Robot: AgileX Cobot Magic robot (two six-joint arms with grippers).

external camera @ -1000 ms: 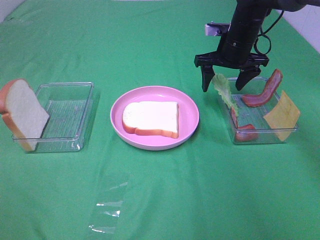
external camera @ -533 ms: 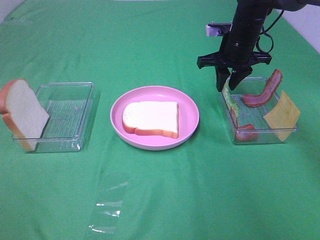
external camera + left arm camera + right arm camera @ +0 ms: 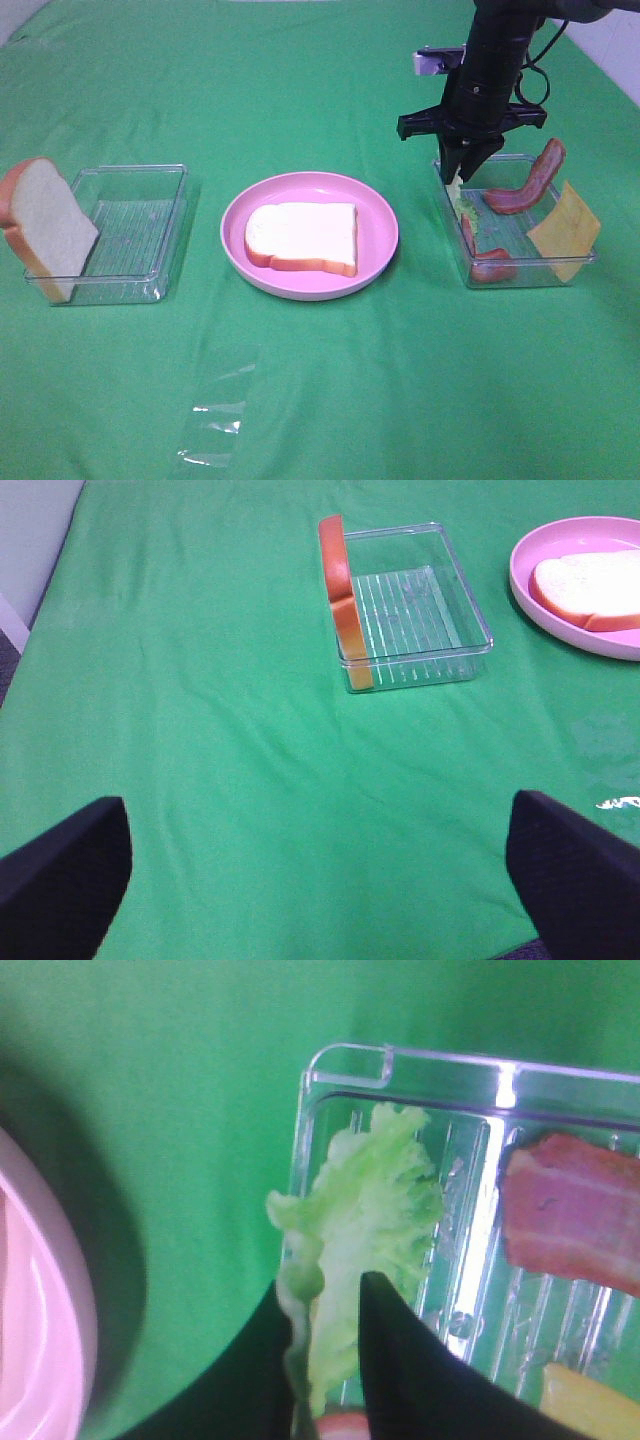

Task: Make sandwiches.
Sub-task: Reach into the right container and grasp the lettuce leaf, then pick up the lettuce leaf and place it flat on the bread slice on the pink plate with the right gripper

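From above we saw the right arm hanging straight down, its right claw [image 3: 461, 178] pinching the lettuce leaf [image 3: 464, 207] at the right tray's [image 3: 520, 272] plate-side wall. Open table [image 3: 320, 380] separated it from the pink plate [image 3: 382, 215] holding a bread slice [image 3: 300, 237]. In the left wrist view the left claw [image 3: 315, 810] stood spread wide, well apart from the second slice [image 3: 340, 600] propped against the left tray [image 3: 420, 668]. The right wrist view showed the fingers [image 3: 400, 1360] squeezing the leaf's narrow end.

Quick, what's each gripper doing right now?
Left gripper: open, holding nothing.
Right gripper: closed on the lettuce leaf.
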